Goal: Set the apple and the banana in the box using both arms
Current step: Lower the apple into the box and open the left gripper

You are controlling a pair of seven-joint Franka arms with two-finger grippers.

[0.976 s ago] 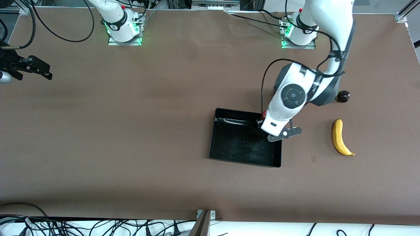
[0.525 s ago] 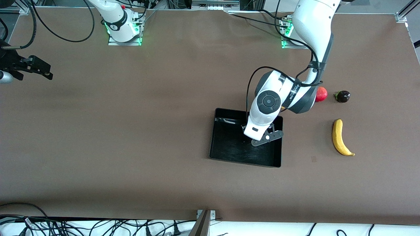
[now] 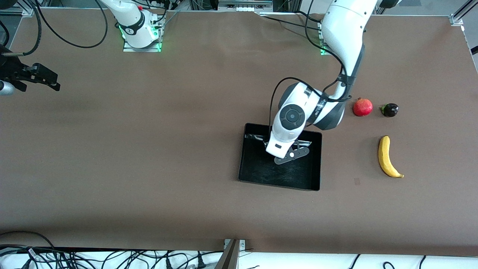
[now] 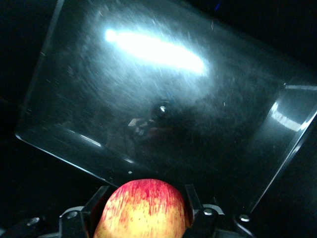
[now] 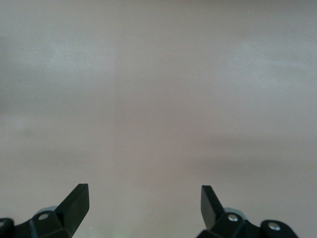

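1. We see the table (image 3: 149, 149), brown, carrying everything else.
2. We see the left arm (image 3: 343, 33) reaching from its base down over the box, and the right arm (image 3: 130, 18) waiting at its own end of the table.
3. We see the box (image 3: 257, 175), black and glossy, directly beneath the left gripper; in the left wrist view its floor (image 4: 163, 99) fills the space under the fingers and reflects a bright light.
4. We see the banana (image 3: 386, 157) on the table, well apart from the left gripper, off toward the left arm's end and outside the box.
5. We see the left gripper (image 3: 285, 157) over the box; its fingers (image 4: 96, 203) close on either side of the apple, holding it.
6. We see the right gripper (image 3: 41, 78) over bare table at the right arm's end, well apart from every fruit; the right wrist view shows its fingers (image 5: 77, 203) spread wide with nothing between them.
7. We see the apple (image 4: 143, 210), red with yellow streaks, between the left gripper's fingers, above the box floor.
8. We see a pomegranate (image 3: 363, 107) beside the left arm's elbow, outside the box.
9. We see a small dark fruit (image 3: 390, 110) just beside the pomegranate, toward the left arm's end.
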